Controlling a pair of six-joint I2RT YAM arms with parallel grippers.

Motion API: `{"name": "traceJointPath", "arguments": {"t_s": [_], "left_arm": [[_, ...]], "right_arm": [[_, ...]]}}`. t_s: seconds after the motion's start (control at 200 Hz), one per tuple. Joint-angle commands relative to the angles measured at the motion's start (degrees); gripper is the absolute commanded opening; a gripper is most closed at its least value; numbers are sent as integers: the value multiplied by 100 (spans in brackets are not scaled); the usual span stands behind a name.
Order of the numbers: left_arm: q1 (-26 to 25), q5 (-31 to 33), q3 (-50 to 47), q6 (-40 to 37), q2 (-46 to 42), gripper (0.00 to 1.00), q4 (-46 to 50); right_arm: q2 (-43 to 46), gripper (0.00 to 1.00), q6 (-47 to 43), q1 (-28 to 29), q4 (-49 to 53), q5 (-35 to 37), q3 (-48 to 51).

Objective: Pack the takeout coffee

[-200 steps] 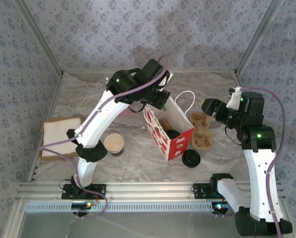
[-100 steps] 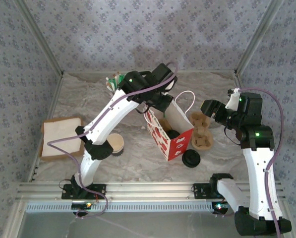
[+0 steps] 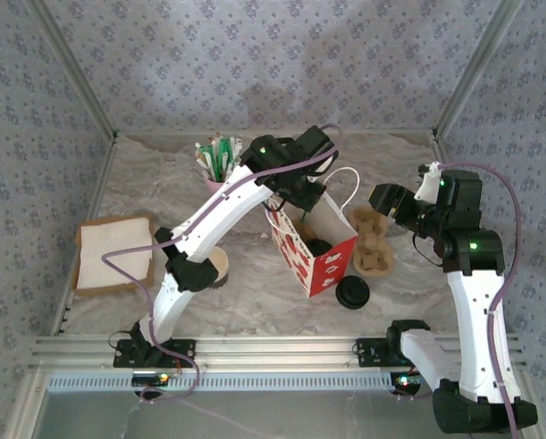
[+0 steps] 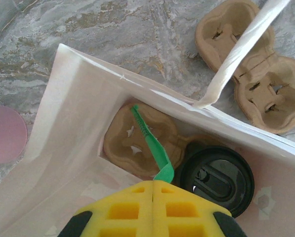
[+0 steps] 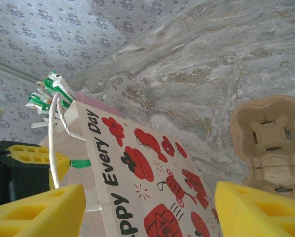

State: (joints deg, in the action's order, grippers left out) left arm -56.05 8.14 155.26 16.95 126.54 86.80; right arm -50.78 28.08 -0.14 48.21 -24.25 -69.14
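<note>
Takeout coffee (image 3: 220,266) sits in the bag, so already packed; spare cups stand on the bench (image 3: 254,293), near-left of the bag and partly behind the left arm's elbow. Left end effector (image 4: 152,192) hangs over the open red-and-white bag (image 3: 332,261), pads pinched on a green stick (image 4: 149,143). The stick's tip points down at the cardboard carrier (image 4: 127,148) inside, beside a black lid (image 4: 217,175). Right end effector (image 5: 147,212) is spread wide, holding nothing, just right of the bag.

Risks: stick prob. snags the bag wall or handle on release and tips the light bag. The elbow is close to the spare cups — a careless pull-back could knock them over.
</note>
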Motion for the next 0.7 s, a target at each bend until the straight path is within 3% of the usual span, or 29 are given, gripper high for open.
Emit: {"name": "traceJointPath", "arguments": {"t_s": [0.0, 0.425, 0.59, 0.695], "left_arm": [[-41, -75, -140, -93, 19, 4, -31], [-16, -121, 168, -152, -39, 18, 20], [33, -127, 167, -144, -196, 41, 24], [37, -296, 163, -157, -317, 48, -77]], "right_arm": [[7, 72, -22, -38, -72, -131, 22], [-14, 72, -24, -39, -30, -150, -72], [-20, 72, -28, -30, 1, -155, -146], [-41, 72, -48, -29, 44, -136, -265]]}}
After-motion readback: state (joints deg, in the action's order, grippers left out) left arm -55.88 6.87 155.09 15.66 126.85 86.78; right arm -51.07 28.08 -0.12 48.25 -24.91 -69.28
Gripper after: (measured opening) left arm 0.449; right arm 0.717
